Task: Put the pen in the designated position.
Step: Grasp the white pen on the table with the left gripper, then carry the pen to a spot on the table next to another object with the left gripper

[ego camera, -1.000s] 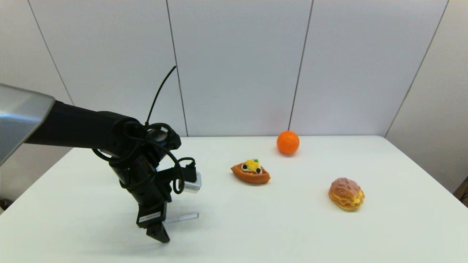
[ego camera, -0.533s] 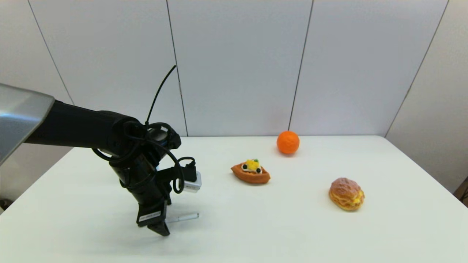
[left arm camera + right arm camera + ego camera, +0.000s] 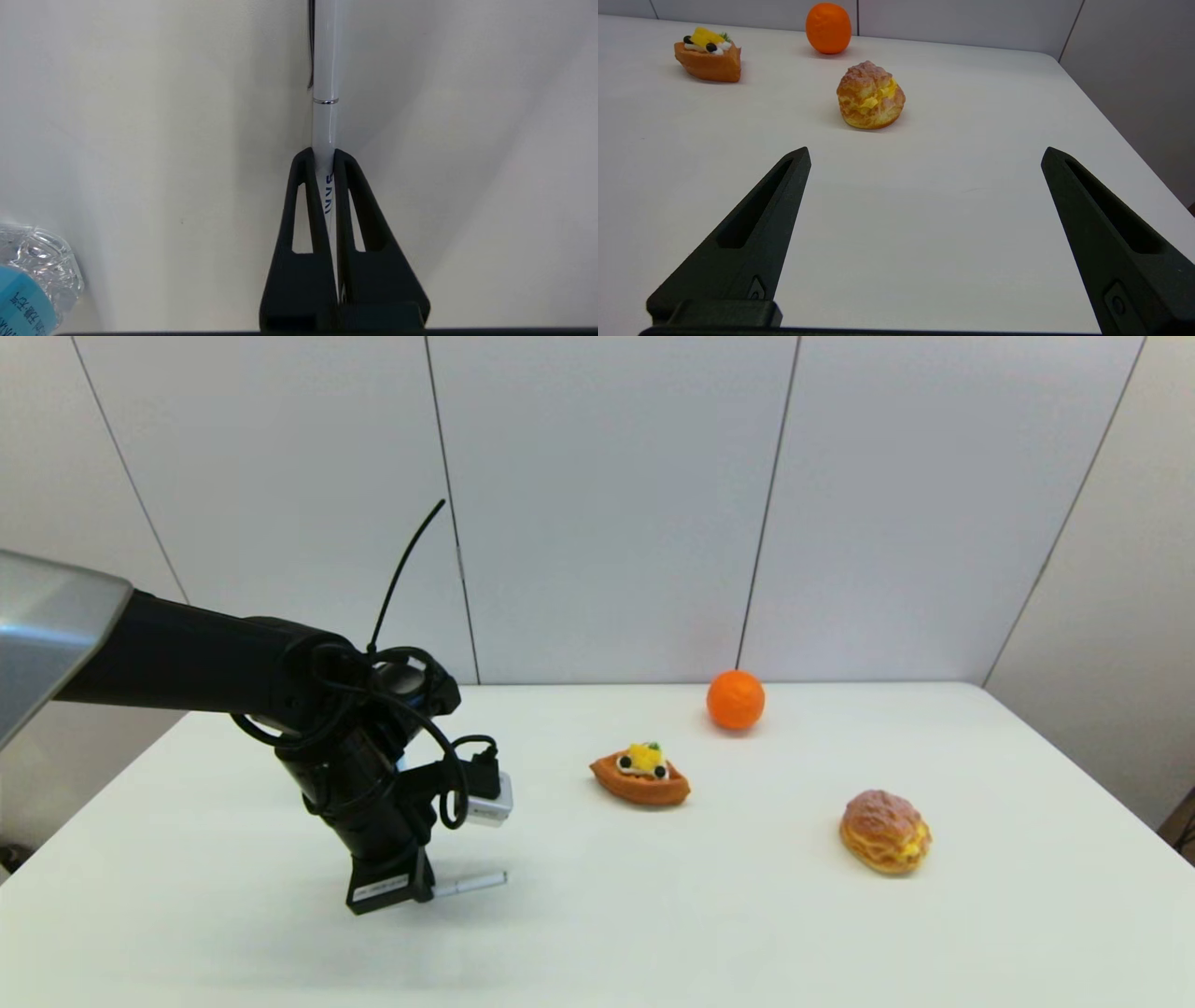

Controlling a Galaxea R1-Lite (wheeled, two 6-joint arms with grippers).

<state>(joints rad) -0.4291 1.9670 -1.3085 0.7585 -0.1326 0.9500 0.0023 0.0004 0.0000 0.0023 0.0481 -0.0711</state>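
The slim white pen (image 3: 324,70) with dark print on its barrel lies low over the white table, pinched mid-barrel by my left gripper (image 3: 322,161), which is shut on it. In the head view the left gripper (image 3: 415,889) points down at the table's front left, and the pen (image 3: 473,882) sticks out to its right. My right gripper (image 3: 924,154) hovers open and empty over the right side of the table. The designated position bears no mark, so I cannot pick it out on the bare tabletop.
A boat-shaped fruit tart (image 3: 640,775), an orange (image 3: 736,699) and a cream puff (image 3: 884,831) sit on the middle and right of the table (image 3: 653,915). A clear bottle with a blue label (image 3: 28,284) stands close beside the left gripper.
The left gripper's fingers have closed onto the pen; the finger that stood out toward me has drawn in. The pen's free end sits slightly higher.
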